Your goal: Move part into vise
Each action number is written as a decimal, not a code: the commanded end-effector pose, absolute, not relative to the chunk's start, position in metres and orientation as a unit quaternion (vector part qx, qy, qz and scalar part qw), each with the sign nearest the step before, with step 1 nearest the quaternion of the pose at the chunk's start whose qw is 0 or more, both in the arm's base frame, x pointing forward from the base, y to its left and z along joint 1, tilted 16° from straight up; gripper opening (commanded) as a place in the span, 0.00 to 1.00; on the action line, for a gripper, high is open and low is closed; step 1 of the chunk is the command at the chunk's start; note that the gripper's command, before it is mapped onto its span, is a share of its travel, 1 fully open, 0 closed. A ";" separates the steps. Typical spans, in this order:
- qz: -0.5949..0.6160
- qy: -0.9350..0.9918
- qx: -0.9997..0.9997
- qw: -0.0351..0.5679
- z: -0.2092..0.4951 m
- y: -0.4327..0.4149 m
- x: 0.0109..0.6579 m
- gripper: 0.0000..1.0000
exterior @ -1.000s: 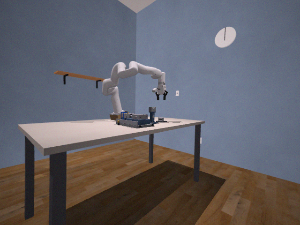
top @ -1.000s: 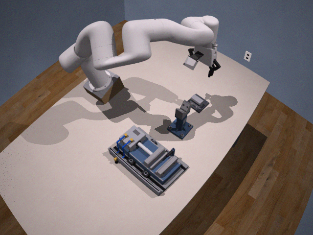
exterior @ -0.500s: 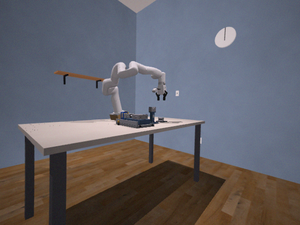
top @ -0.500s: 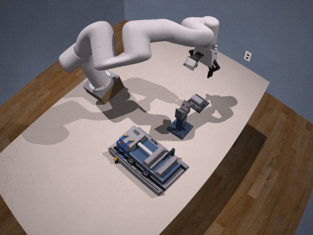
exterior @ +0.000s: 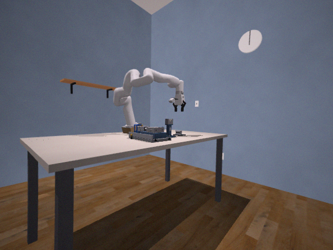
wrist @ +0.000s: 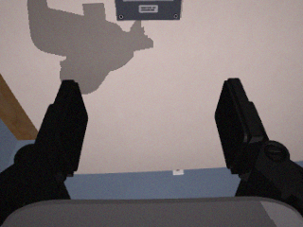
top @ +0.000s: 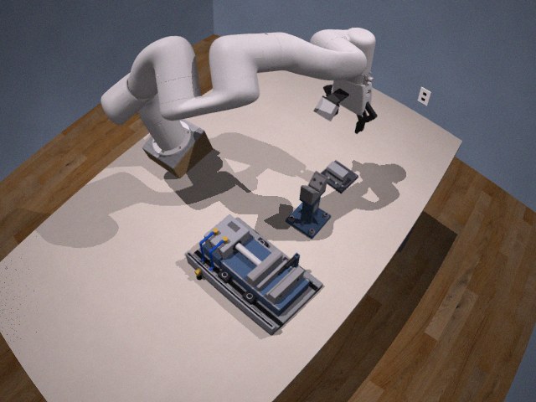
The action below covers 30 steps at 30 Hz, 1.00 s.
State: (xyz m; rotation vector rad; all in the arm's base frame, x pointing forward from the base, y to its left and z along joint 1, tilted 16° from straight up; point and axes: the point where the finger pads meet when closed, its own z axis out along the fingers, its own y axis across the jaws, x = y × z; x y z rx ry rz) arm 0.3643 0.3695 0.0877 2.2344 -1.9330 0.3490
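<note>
My gripper [top: 364, 120] hangs high in the air above and beyond the plate, open and empty; it also shows in the exterior view [exterior: 179, 107] and in the wrist view [wrist: 151, 128]. The vise [top: 260, 270] stands open near the table's front, with the air cylinder at its left end. The V-block [top: 314, 188] stands on a blue post between the vise and the plate.
The arm's base [top: 177, 152] is at the back left of the table. The table's right edge lies well to the right of the infeed plate. A wall outlet [top: 424, 95] is on the far wall.
</note>
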 end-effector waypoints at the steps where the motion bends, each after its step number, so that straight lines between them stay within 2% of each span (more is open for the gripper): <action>1: 0.117 -0.647 0.749 0.081 0.090 0.371 0.364 0.89; 30: 0.115 -0.648 0.749 0.077 0.095 0.370 0.368 0.89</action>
